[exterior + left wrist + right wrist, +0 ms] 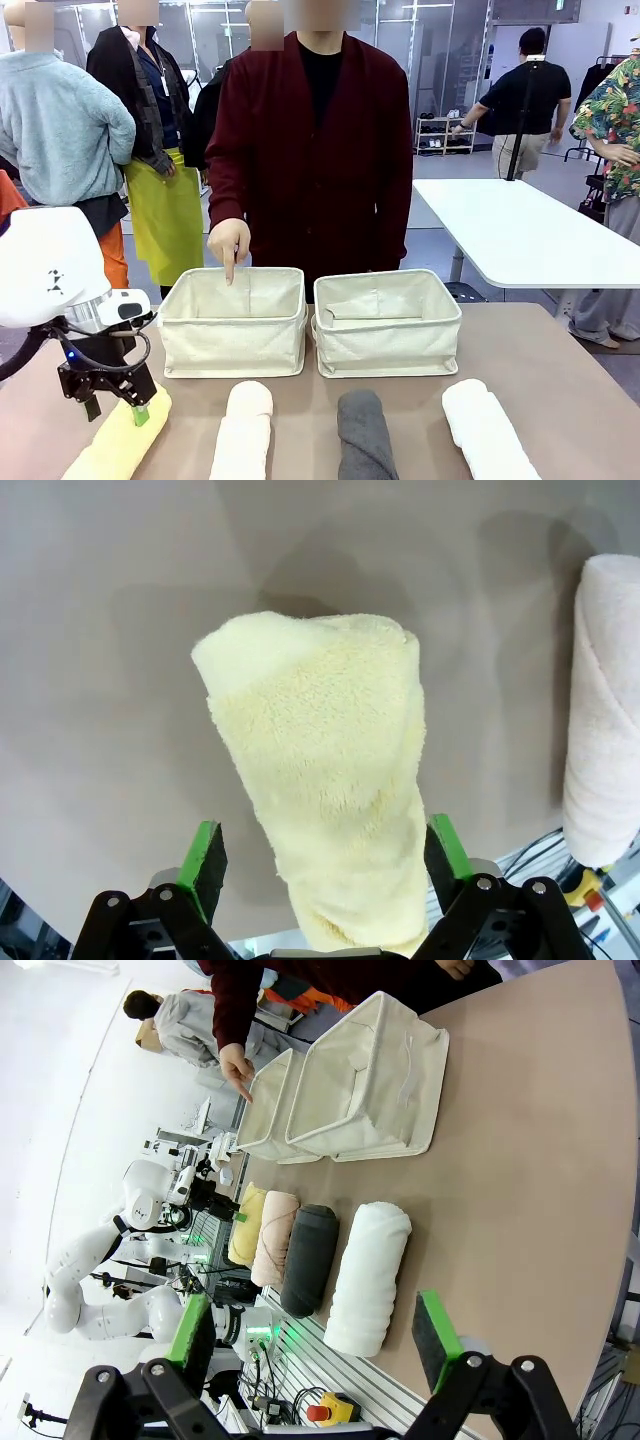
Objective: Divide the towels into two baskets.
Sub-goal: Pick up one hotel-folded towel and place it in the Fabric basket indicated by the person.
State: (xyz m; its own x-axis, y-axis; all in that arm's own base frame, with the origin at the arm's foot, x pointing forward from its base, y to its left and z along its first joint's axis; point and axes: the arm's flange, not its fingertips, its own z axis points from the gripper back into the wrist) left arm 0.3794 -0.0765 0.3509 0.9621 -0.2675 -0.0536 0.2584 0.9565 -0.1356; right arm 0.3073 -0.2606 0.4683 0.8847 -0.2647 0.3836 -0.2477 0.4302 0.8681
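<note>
Desk [560,350] layout: four rolled towels lie in a row along the near edge, each pointing toward the baskets, with strips of bare desk between them. From the robot's left they are the pale yellow towel [112,448], cream towel [243,435], dark grey towel [365,435] and white towel [490,430]. Their near ends run off the bottom of the front view.

Behind the row, the left basket [232,340] and right basket [388,345] stand upright side by side, nearly touching, tops open. A band of bare desk separates them from the towel ends, and open desk lies on both outer sides.

Left hand [116,410]: jaws wide apart, low over the far end of the pale yellow towel, one pad on each side of the roll. The wrist view shows a gap at one pad; the other sits close against the pile. It has no grip on the towel. The cream towel lies near, apart from the pads.

Right hand [315,1328]: jaws wide apart, holding nothing, above the near desk edge by the white towel.

In the way: a person stands at the far edge, and the person's hand [229,243] points a finger down at the left basket's far rim. A white table [520,235] stands behind at right, apart from the desk.
</note>
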